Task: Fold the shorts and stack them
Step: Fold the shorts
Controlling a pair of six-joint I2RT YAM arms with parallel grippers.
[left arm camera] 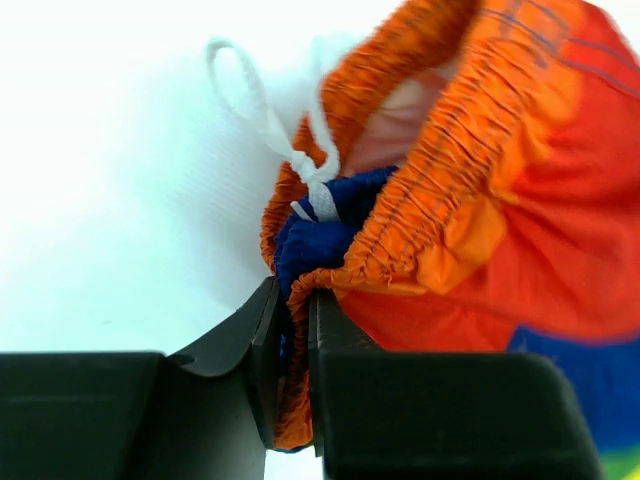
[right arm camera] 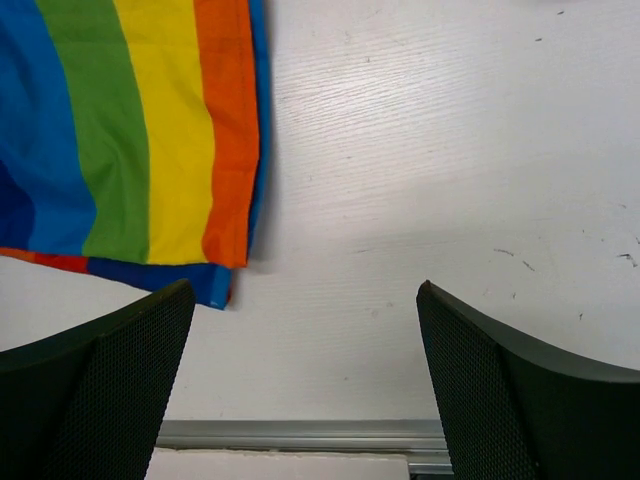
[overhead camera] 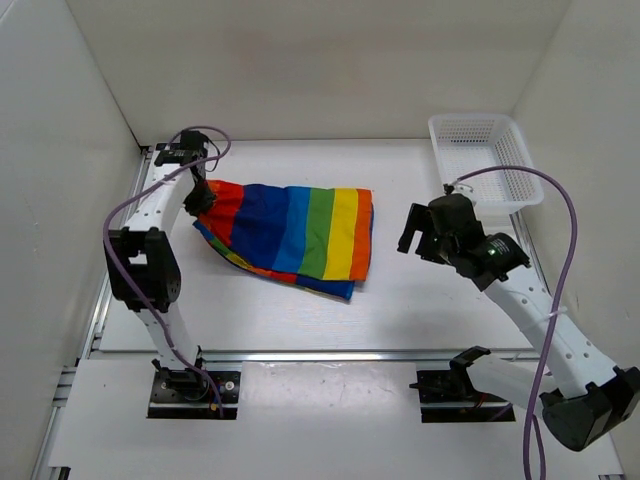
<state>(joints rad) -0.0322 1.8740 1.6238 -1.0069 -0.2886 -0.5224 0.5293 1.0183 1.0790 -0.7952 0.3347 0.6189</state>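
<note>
Top external view: a soft fabric pair of shorts (overhead camera: 300, 235) in wide rainbow stripes of red, orange, yellow, green and blue is lying spread on the white table (overhead camera: 420, 300), left of centre. The left gripper (overhead camera: 201, 197) is reaching down onto the garment's far-left corner, at the red end.

Left wrist view: its two black fingers (left arm camera: 335, 330) are pinching the gathered orange elastic waistband (left arm camera: 420, 190), with a fold of dark blue cloth caught between them. A white drawstring loop (left arm camera: 262, 110) is sticking up just beyond.

The right gripper (overhead camera: 418, 232) is hovering to the right of the shorts, apart from them, with its jaws spread wide and holding nothing. A white plastic mesh basket (overhead camera: 470, 120) is sitting at the table's far right corner.
</note>
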